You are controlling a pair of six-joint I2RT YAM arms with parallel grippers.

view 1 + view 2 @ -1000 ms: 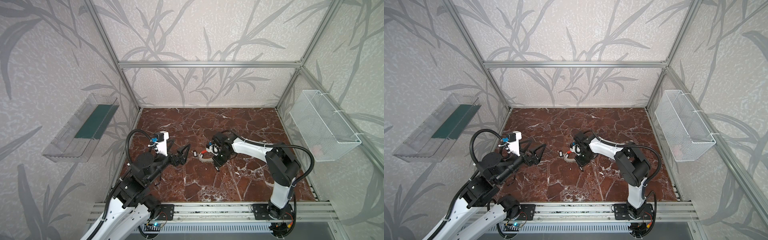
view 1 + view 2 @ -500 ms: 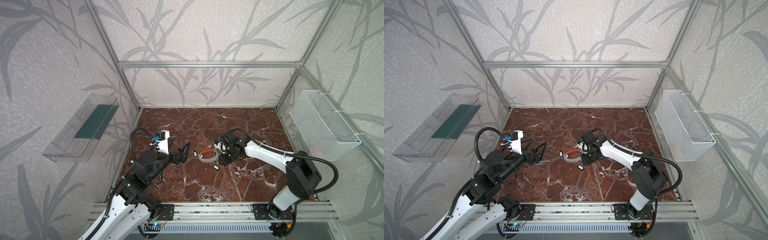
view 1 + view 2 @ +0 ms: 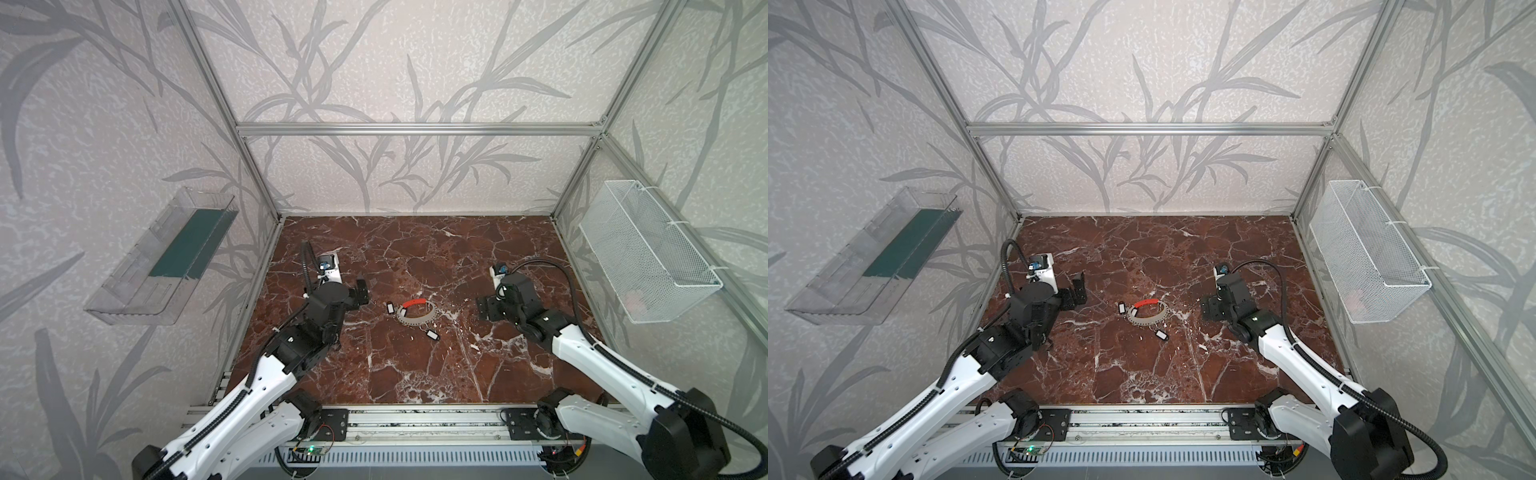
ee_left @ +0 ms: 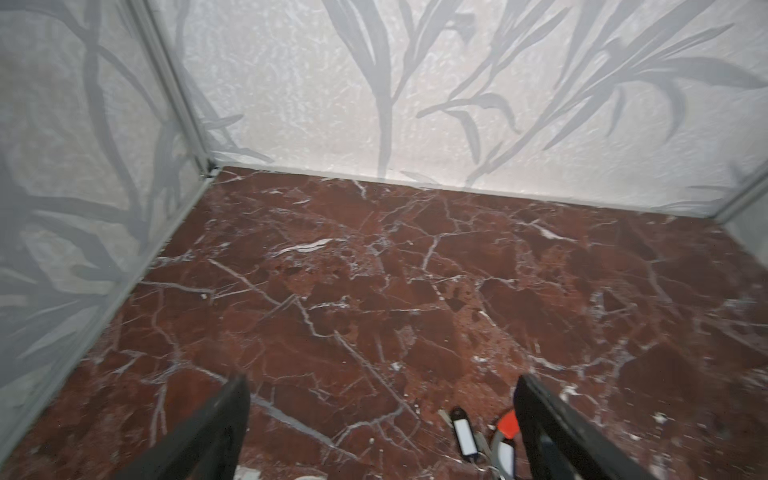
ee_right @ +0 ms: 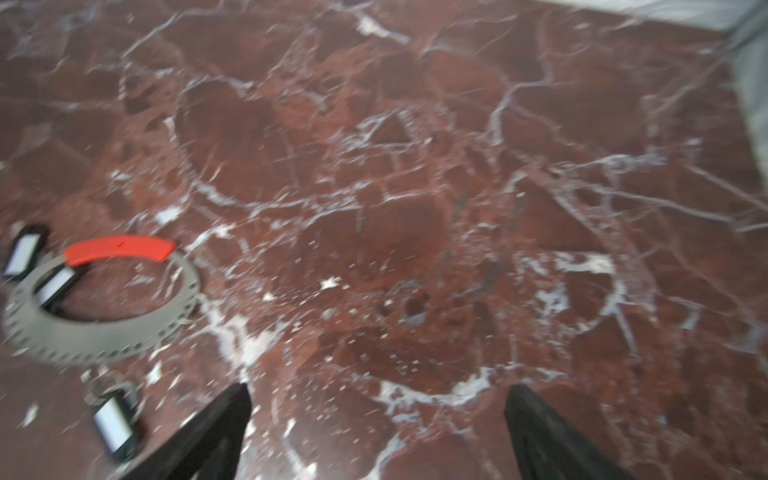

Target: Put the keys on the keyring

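Keyring [image 3: 413, 322] lying flat at mid table [image 3: 415, 257], red arc [image 3: 413, 302] on its far side, no gripper touching it. The left key [image 3: 390, 308] rests just left of the band. The inner key [image 5: 54, 286] shows its tag inside the ring's left part, against the band. The near key [image 3: 432, 335] lies just near-right of the ring, its small loop beside the rim. Whether any key is threaded cannot be told, as the right wrist view is blurred. The left gripper [image 4: 382, 380] and right gripper [image 5: 378, 388] both stand with jaws wide apart and empty, one to the left and one to the right of the ring, clear of it. Probable hazards:

- **Skating:** the keys are thin and flat on hard polished stone, so closing fingertips may slide one away instead of lifting it.
- **Loose ring:** the ring is unheld, so a key pressed against it would likely push or spin it.
- **Crowding:** the keys sit close to the band, so a descent on one may knock its neighbour.
- **Collision:** two arms converging on so small a cluster could strike each other.
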